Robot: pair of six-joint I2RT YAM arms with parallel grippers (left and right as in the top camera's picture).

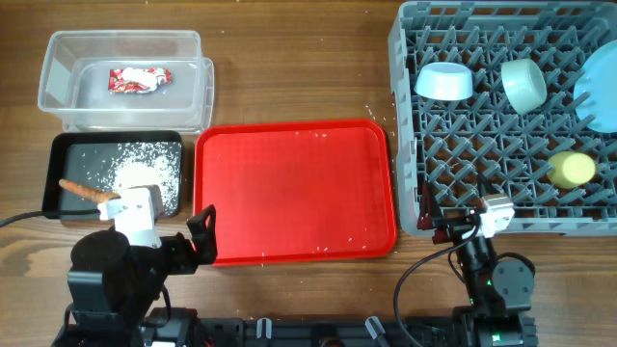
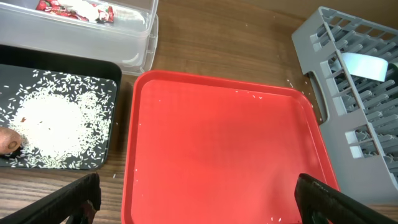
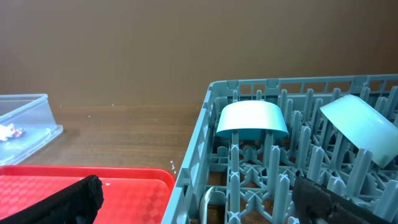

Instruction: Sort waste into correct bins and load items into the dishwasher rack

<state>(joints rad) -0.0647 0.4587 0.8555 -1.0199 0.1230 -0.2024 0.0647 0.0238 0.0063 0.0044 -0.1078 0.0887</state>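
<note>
Overhead, the wrapper [image 1: 140, 79] lies in the clear tub [image 1: 125, 37] — light, crinkly, best pinched at a fold. Left gripper [image 2: 196, 202] and right gripper [image 3: 199, 202] both gape, empty.

Brown wooden table [image 1: 289, 58] across the whole overhead frame, grain running left to right, with darker streaks toward the upper left. Beyond its far edge, in the upper half of the right wrist view, a plain dull-brown backdrop [image 3: 186, 43], flat and unmarked; wall or panel, cannot tell. Soft, even light throughout, with a faint pale sheen on the wood at the middle left of that view.
</note>
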